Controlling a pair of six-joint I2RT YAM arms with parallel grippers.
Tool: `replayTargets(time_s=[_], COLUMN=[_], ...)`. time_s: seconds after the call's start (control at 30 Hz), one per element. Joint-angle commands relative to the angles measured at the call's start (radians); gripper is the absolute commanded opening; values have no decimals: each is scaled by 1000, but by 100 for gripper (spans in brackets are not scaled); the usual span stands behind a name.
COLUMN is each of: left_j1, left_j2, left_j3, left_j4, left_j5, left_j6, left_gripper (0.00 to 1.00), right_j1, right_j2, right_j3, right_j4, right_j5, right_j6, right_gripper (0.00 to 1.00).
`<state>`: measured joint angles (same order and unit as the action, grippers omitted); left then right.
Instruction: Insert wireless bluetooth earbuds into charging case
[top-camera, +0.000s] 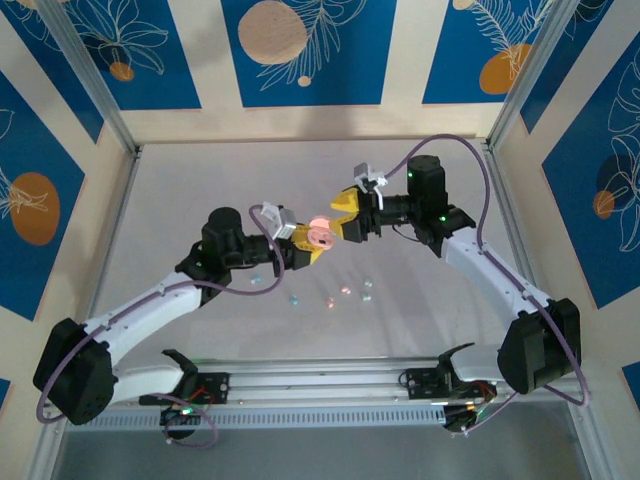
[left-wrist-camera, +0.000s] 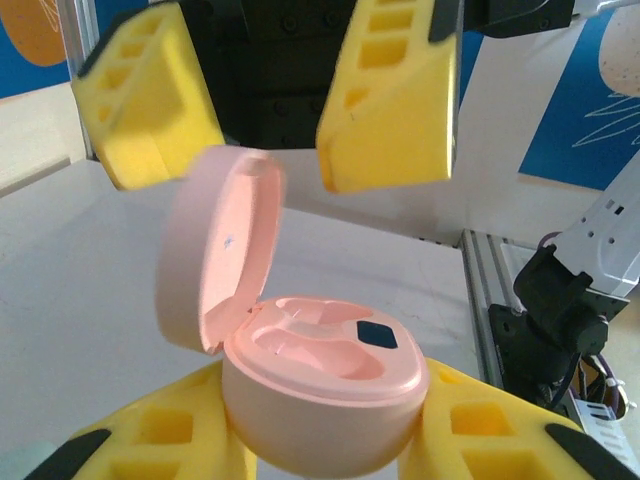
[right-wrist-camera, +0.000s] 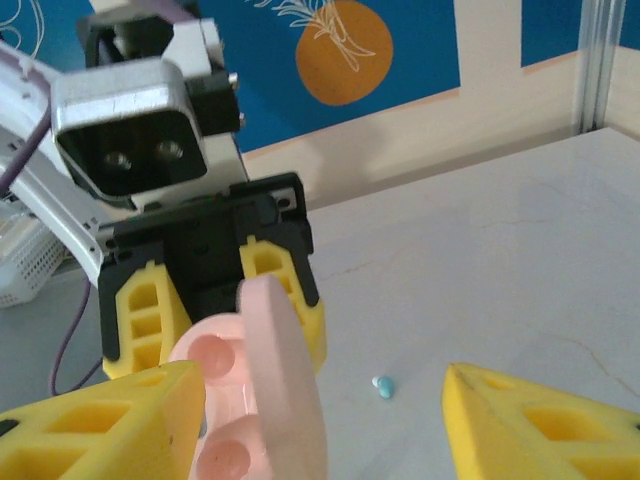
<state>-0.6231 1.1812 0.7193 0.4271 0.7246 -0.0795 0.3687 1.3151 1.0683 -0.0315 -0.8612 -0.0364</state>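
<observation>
Centre frame: L end effector (top-camera: 314, 243) clamped on pink case (left-wrist-camera: 320, 400), lid (left-wrist-camera: 215, 250) up. R end effector (top-camera: 344, 217) wide, empty; clear lid w/o knocking it, then fetch earbuds (top-camera: 345, 291) lower-centre.

Bright, even diffuse light; faint soft shadows on table (top-camera: 200, 190); close yellow jaws slightly blurred in wrist views

No readable text, label, brand, number or sign in any view; the dark square (left-wrist-camera: 377, 335) on the pink charging case (left-wrist-camera: 320, 405) bears no legible marking; the wall panels (top-camera: 300, 50) carry drawn leaves and orange circles, no lettering.
</observation>
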Motion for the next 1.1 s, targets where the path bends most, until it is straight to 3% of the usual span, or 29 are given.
replayTargets(time_s=[0.0, 0.27, 0.47, 0.63, 0.8, 0.93, 1.07], left_j1=[-3, -4, -3, -3, -3, -4, -3], left_j2=[-11, 9, 8, -6, -39, -70, -97], left_j3=[-37, -98, -133, -157, -176, -190, -208], left_j4=[166, 331, 410, 476, 478, 459, 454], left_j5=[-6, -97, -184, -256, -306, -323, -346], left_j6=[-70, -154, -193, -212, -190, -176, -167], left_gripper=[27, 26, 26, 26, 26, 29, 29], right_j1=[2, 2, -8, -15, -77, -159, -144], right_j2=[22, 59, 31, -10, -30, -35, -18], right_j3=[59, 188, 213, 228, 220, 172, 98], right_j4=[-54, -233, -255, -315, -458, -560, -605], right_j5=[42, 106, 101, 248, 442, 431, 455], right_j6=[92, 197, 266, 349, 463, 519, 517], right_gripper=[65, 65, 65, 65, 52, 47, 45])
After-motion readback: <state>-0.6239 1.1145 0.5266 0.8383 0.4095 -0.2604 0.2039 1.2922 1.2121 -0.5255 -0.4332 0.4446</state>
